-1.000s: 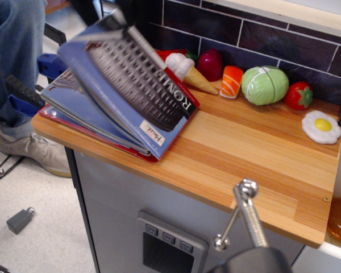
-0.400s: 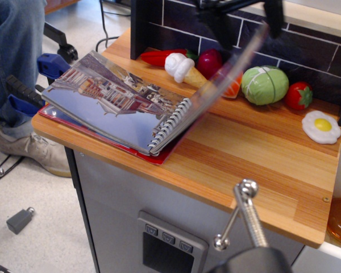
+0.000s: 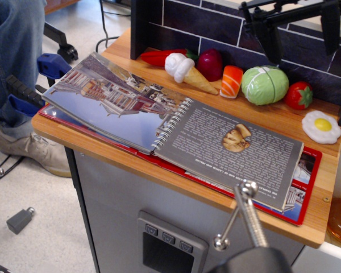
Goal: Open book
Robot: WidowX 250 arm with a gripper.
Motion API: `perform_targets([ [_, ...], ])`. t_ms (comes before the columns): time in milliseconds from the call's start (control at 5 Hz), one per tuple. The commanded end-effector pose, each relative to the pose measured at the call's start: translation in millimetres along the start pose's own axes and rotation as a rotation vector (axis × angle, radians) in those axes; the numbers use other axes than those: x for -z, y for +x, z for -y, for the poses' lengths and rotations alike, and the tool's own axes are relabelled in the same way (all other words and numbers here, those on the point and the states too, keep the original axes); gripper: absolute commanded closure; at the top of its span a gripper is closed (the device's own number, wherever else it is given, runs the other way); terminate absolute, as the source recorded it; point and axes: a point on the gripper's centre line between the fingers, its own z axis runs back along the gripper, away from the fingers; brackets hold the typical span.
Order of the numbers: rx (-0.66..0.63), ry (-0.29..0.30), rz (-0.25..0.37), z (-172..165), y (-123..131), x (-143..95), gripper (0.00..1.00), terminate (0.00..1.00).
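The spiral-bound book (image 3: 176, 128) lies open and flat across the wooden counter (image 3: 267, 116). Its left page shows a colour picture of buildings. Its right page (image 3: 233, 145) is grey with text and a small portrait. The red backing shows under both halves. My black gripper (image 3: 298, 28) hangs above the back right of the counter, over the toy cabbage (image 3: 265, 84). Its two fingers point down, spread apart and empty, clear of the book.
Toy foods line the back wall: a chilli (image 3: 159, 57), an ice cream cone (image 3: 187, 71), a red onion (image 3: 210, 62), a sushi piece (image 3: 232, 81), a tomato (image 3: 299, 95), and a fried egg (image 3: 321, 126). A person's leg (image 3: 14, 57) stands at left. A metal handle (image 3: 244, 213) rises in front.
The cover and pages swung over from the left to the right and now lie flat. My gripper let go of them and rose to the back right.
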Motion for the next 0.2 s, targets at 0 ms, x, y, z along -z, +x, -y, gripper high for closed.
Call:
perform_targets([
  [0,0.015,0.149,0.082,11.7,-23.2,-6.3,0.00,1.00],
])
